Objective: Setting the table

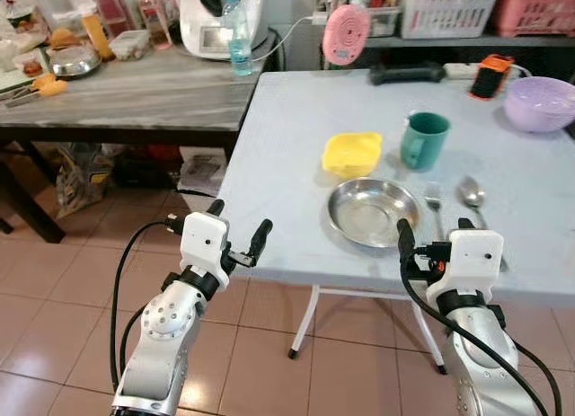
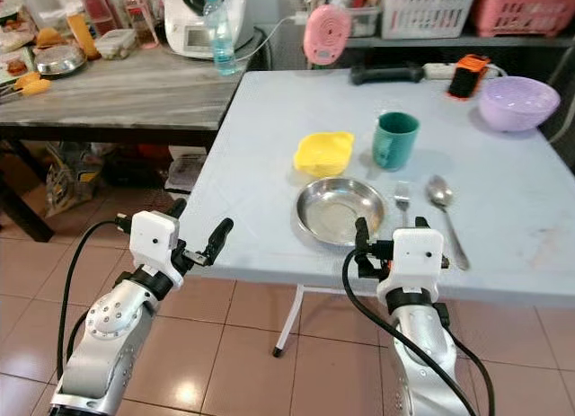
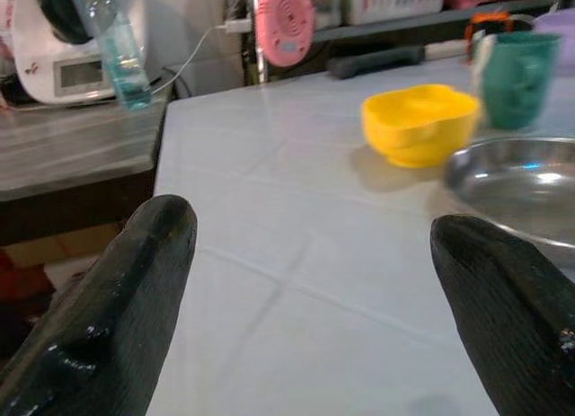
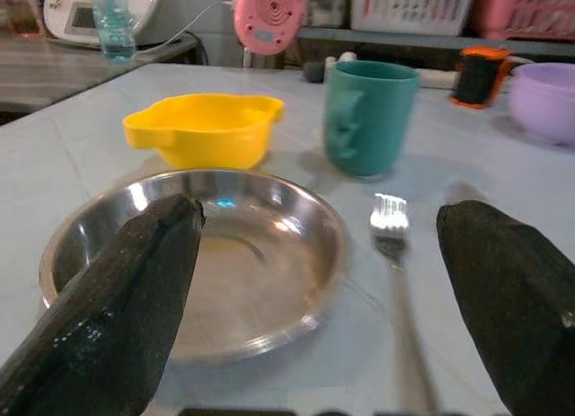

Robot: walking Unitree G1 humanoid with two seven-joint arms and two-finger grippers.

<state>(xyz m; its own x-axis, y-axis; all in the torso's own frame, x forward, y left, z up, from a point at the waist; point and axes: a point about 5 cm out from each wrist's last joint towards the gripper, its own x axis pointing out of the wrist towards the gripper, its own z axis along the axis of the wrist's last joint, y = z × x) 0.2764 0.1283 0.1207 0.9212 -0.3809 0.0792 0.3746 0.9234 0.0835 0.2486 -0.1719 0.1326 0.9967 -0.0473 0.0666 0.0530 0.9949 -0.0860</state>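
Two grippers moving | left gripper [image 1: 238, 232] lower left, fingers apart, empty | steel plate [image 1: 374, 211] centre frame: light, rigid, slippery; pinch rim | fork [image 1: 434, 203], spoon [image 1: 473, 197] alongside | right gripper [image 1: 436, 232] lower right, fingers apart.

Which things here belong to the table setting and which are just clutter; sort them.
Table setting: steel plate, fork, spoon, green cup, yellow bowl.

Lying about: purple bowl, pink fan, water bottle, black handle, orange-black device.
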